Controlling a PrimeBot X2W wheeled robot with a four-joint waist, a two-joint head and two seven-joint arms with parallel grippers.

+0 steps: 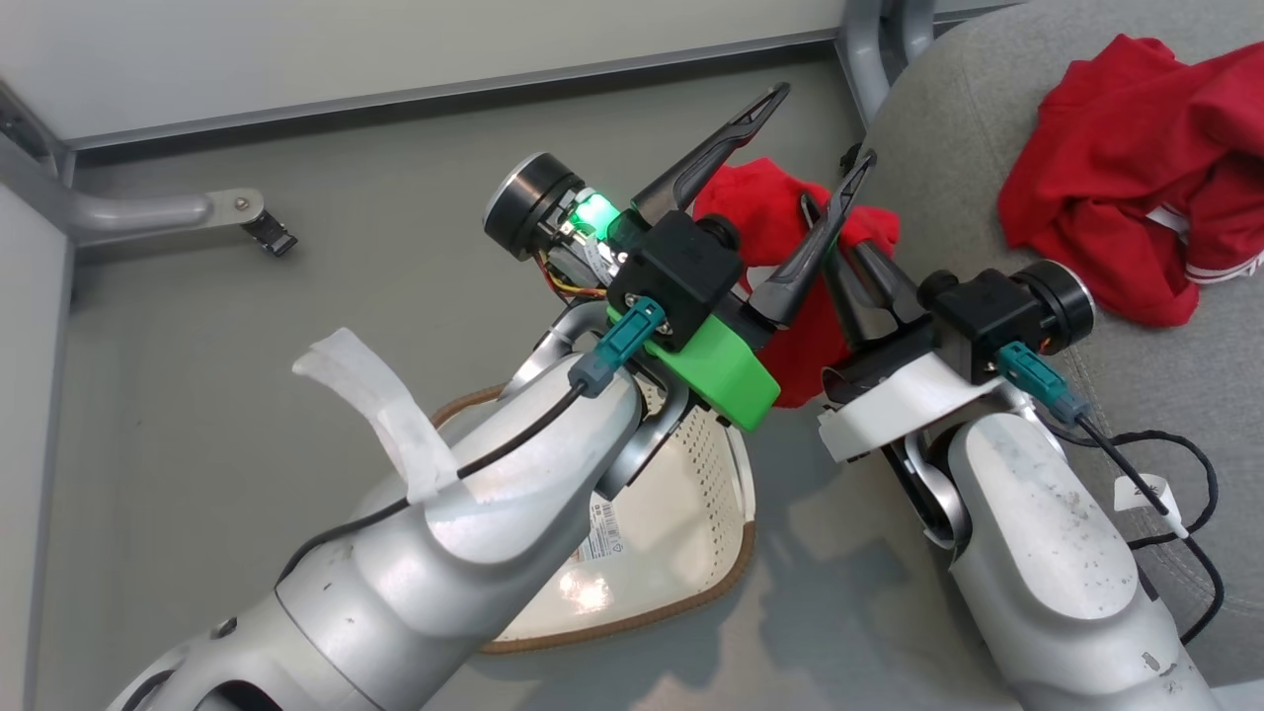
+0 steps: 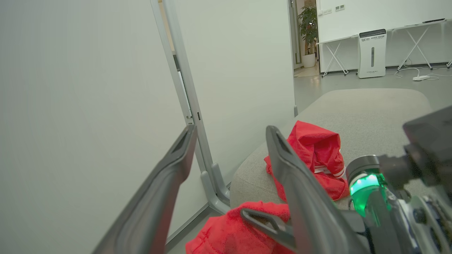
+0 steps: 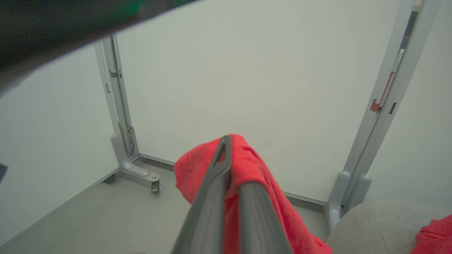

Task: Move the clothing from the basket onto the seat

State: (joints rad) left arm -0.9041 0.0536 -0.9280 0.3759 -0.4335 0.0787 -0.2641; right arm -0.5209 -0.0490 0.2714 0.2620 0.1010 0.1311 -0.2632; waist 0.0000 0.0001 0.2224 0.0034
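Observation:
My right gripper is shut on a red piece of clothing, which drapes over its fingers and hangs above the floor between the basket and the seat. Just left of it, my left gripper stands open and holds nothing; the same red cloth lies below its fingers. A second red garment with white trim lies crumpled on the light-grey seat. The cream perforated basket sits on the floor under my left forearm, mostly hidden, with its paper label showing.
White partition panels close off the back and left. A metal foot with a caster juts onto the grey floor, and a frame post stands by the seat's corner. A black cable trails over the seat's near side.

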